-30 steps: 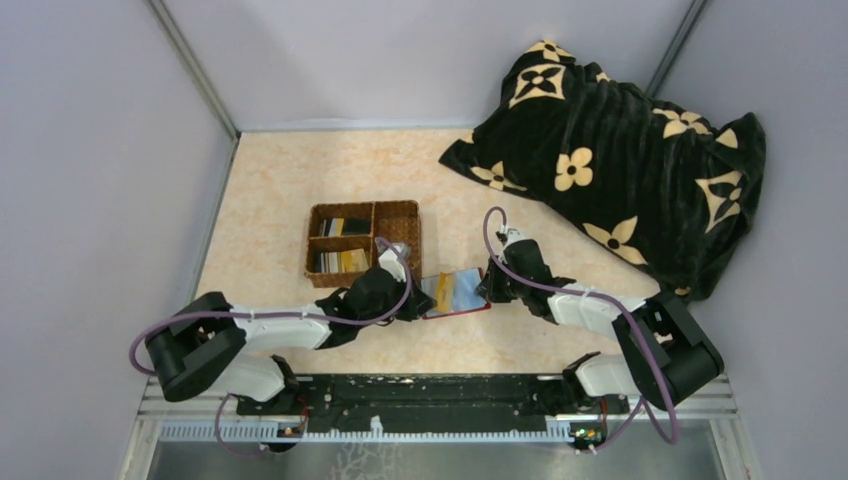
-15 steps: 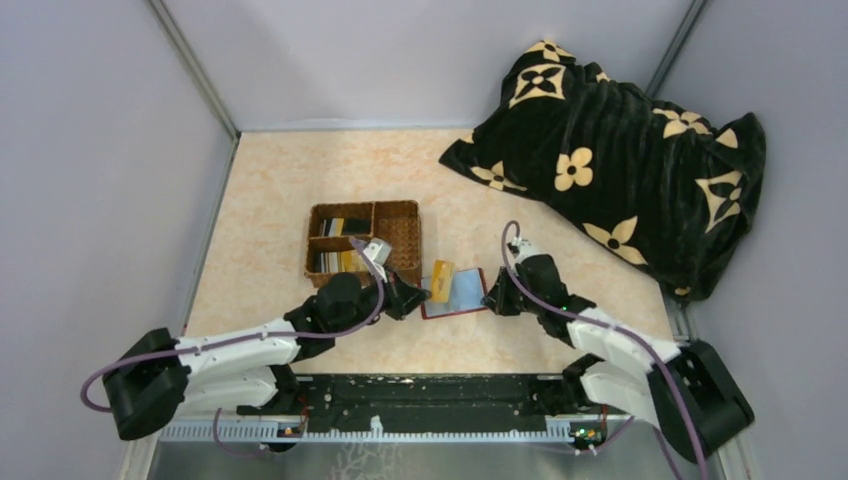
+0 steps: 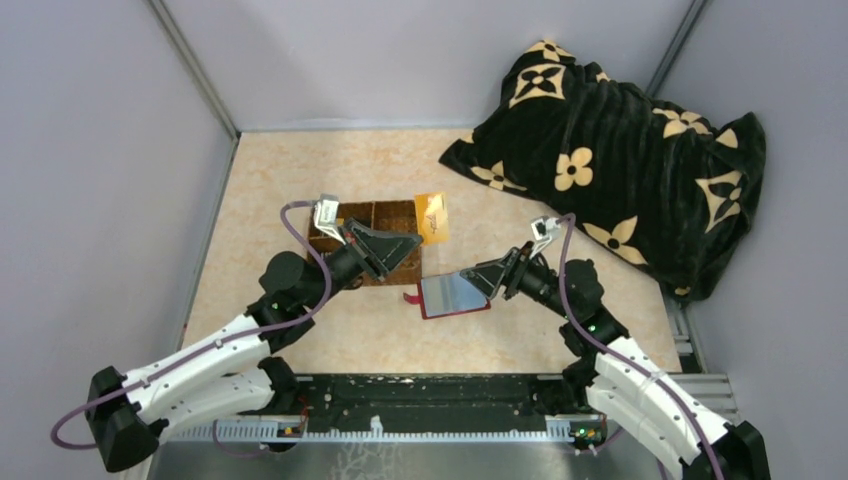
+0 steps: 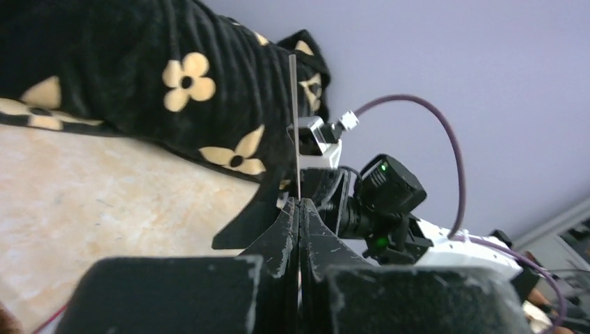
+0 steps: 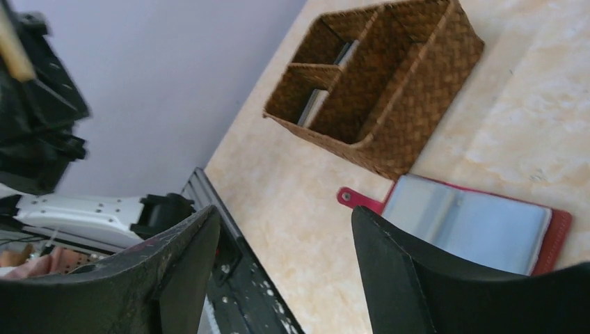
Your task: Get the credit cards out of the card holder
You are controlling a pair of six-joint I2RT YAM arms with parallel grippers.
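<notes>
left hand point(image 3: 418, 238) raised with orange card point(image 3: 432, 217) | left wrist shows it edge-on

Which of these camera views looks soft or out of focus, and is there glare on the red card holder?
Top external: evenly lit and sharp, a pale sheen on the card holder pockets. Left wrist: the shut left gripper is a dark foreground blur, the credit card just a thin edge-on line. Right wrist: the open right gripper looks soft, the basket and holder crisp.
</notes>
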